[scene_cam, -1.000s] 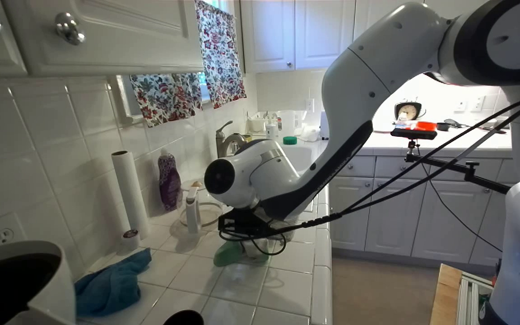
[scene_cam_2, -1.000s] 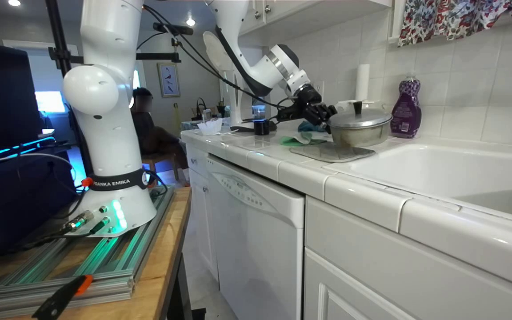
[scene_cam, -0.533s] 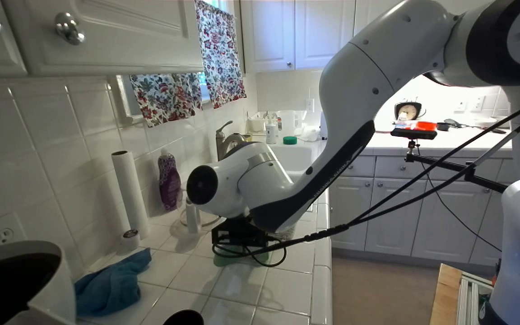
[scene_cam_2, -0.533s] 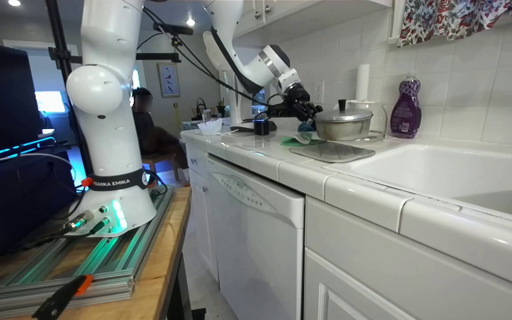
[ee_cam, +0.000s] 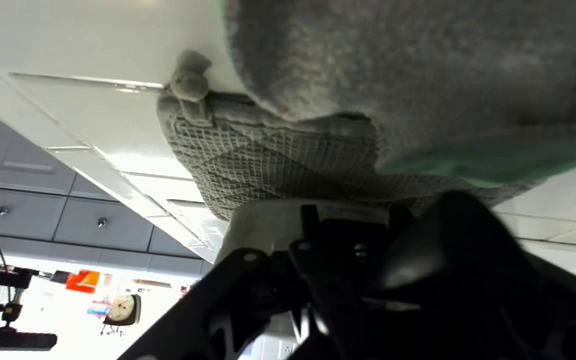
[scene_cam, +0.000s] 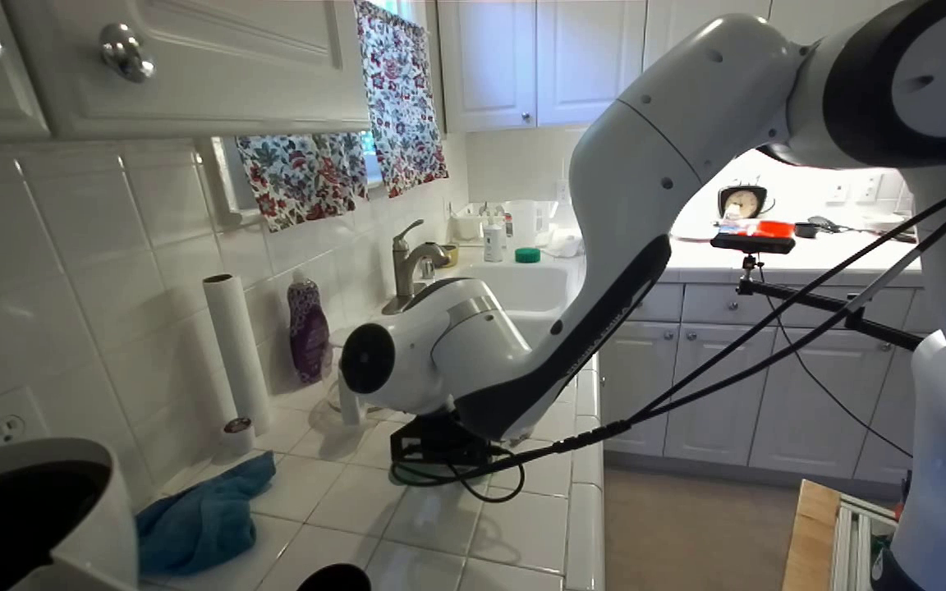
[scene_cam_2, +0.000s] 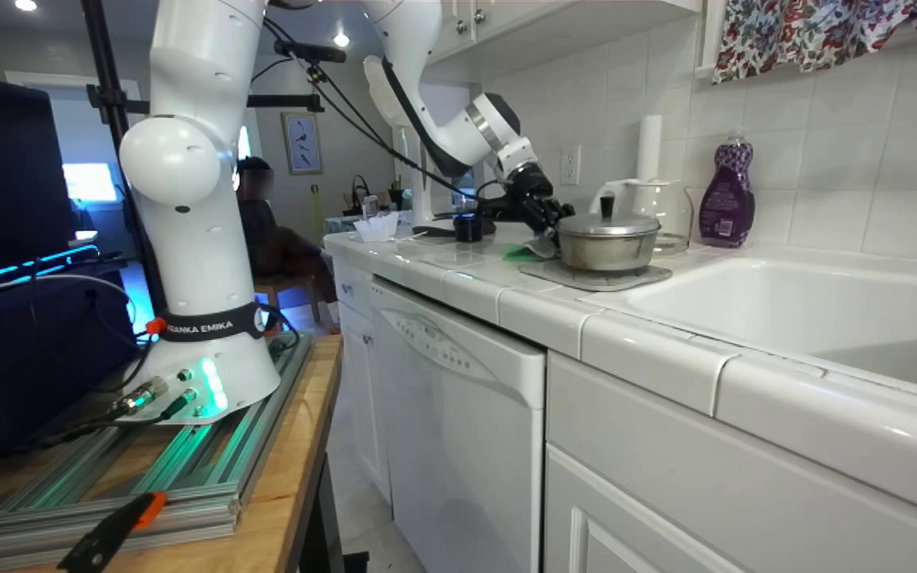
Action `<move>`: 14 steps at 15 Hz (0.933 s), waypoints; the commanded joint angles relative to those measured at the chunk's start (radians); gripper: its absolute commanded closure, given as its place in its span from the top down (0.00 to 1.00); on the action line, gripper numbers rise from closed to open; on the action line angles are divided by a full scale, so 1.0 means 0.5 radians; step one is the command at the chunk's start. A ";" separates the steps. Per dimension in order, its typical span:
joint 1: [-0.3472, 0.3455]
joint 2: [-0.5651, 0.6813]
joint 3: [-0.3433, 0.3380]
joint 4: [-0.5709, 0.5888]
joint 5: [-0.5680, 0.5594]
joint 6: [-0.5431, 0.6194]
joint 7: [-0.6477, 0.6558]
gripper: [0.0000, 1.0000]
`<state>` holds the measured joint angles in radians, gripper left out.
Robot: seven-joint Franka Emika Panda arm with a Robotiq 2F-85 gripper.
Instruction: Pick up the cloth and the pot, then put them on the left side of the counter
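The metal pot (scene_cam_2: 608, 251) with its lid is on or just above the grey mat (scene_cam_2: 651, 276) on the counter; its near wall shows in the wrist view (ee_cam: 263, 222). My gripper (scene_cam_2: 554, 221) is at the pot's side, its dark fingers (ee_cam: 355, 225) closed around what looks like the black side handle. A green and grey cloth (scene_cam_2: 524, 253) lies on the counter beside the mat, under the gripper; it fills the top of the wrist view (ee_cam: 418, 70). A blue cloth (scene_cam: 198, 521) lies nearer the wall in an exterior view. The arm mostly hides the pot there.
A glass pitcher (scene_cam_2: 673, 213), a purple soap bottle (scene_cam_2: 727, 195) and a paper roll (scene_cam: 236, 349) stand along the tiled wall. The sink (scene_cam_2: 825, 302) is beyond the mat. A black cup (scene_cam_2: 469, 228) and a white container (scene_cam: 46, 509) are on the counter.
My gripper has carried the pot away from the sink side and toward the cloth, then lowered it to the mat. The cloths have stayed on the counter.
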<state>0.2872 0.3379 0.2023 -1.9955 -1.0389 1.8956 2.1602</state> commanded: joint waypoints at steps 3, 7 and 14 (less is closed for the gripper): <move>0.040 0.032 -0.003 0.046 0.017 -0.051 0.045 0.14; 0.052 0.022 0.003 0.036 0.026 -0.052 0.062 0.78; 0.092 -0.024 0.014 0.022 0.017 -0.154 0.120 1.00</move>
<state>0.3166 0.3434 0.2062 -1.9848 -1.0389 1.8622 2.1910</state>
